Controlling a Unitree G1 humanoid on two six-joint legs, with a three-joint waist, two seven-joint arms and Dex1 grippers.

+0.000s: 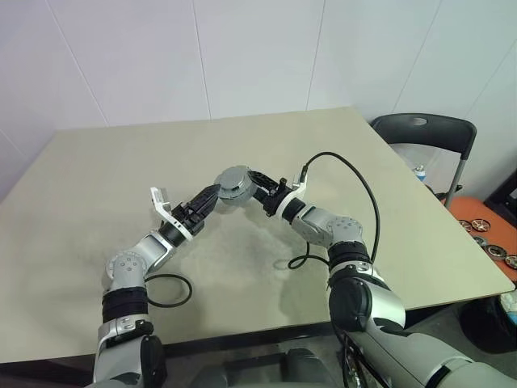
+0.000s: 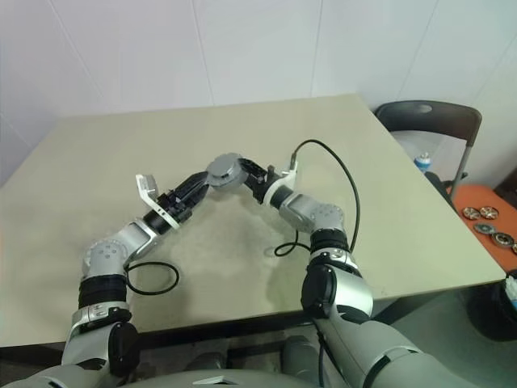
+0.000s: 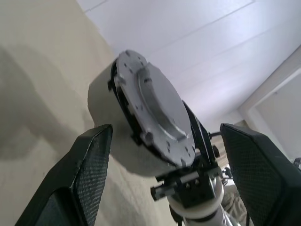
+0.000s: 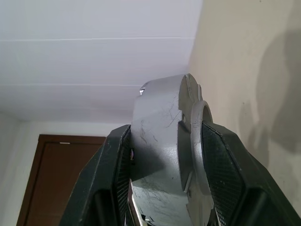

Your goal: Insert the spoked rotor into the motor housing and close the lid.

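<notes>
Beige table [image 1: 97, 202], white walls, black chair [image 1: 428, 133]

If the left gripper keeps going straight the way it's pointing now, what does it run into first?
Most likely the grey round assembly clamped in the right gripper. The left gripper is open and aimed at it, its fingers flanking the grey face in the wrist view. The gap looks small, though depth is uncertain.

Grey lid [image 1: 233, 183]; beige table [image 1: 97, 186]; black mesh-patterned fingers [image 3: 91, 165].
</notes>
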